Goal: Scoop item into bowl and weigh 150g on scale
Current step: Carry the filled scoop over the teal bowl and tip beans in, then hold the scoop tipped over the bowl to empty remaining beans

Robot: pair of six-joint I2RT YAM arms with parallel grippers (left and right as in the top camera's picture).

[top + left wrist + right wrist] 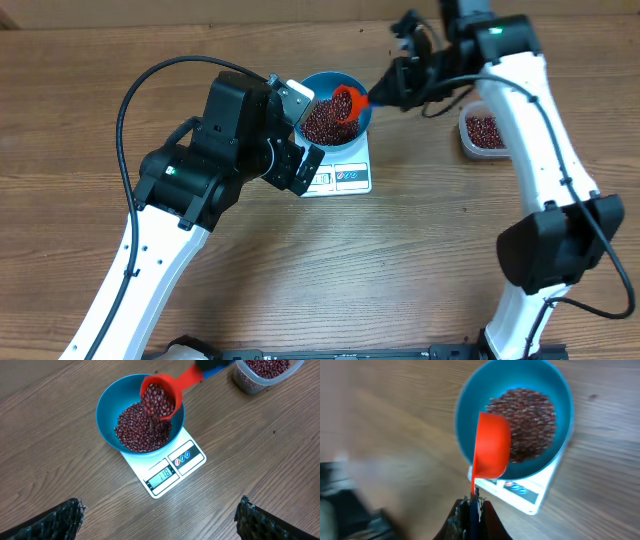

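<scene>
Right end effector clamped on the handle of a red scoop, tipped over the blue bowl. Beans lie in the bowl, which sits on the white scale. Left end effector hangs wide open nearby.

On flat white scale, round blue bowl, red-brown beans inside, red plastic scoop tipped above, clear plastic container off right

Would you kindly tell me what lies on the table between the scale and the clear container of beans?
Nothing: the left wrist view shows only bare wooden table between the scale and the container.
</scene>
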